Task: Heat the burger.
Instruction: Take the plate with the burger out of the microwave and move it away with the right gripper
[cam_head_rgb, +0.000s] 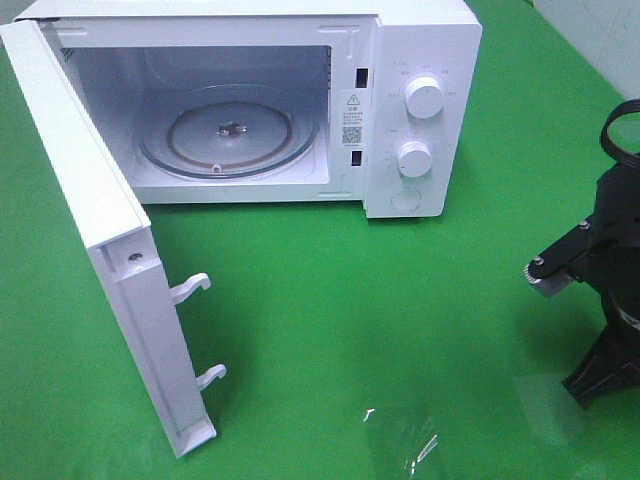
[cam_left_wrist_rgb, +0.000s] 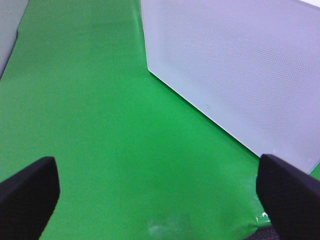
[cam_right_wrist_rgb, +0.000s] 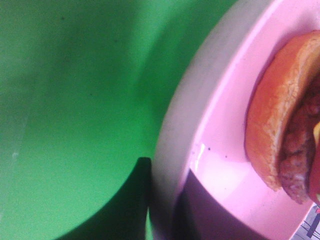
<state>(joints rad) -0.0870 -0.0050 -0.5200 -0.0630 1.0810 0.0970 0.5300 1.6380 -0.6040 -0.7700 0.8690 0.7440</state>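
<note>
The burger shows only in the right wrist view. It has a golden-brown bun and a dark patty, and it lies on a pink plate with a grey rim. My right gripper is seen very close, with its dark fingers on either side of the plate's rim, shut on it. In the high view only the black right arm shows at the right edge; the burger and plate are out of that view. My left gripper is open and empty over the green cloth, beside the microwave door.
The white microwave stands at the back with its door swung wide open to the left. A glass turntable lies inside. Two knobs are on its right panel. A clear shiny sheet lies on the green cloth near the front.
</note>
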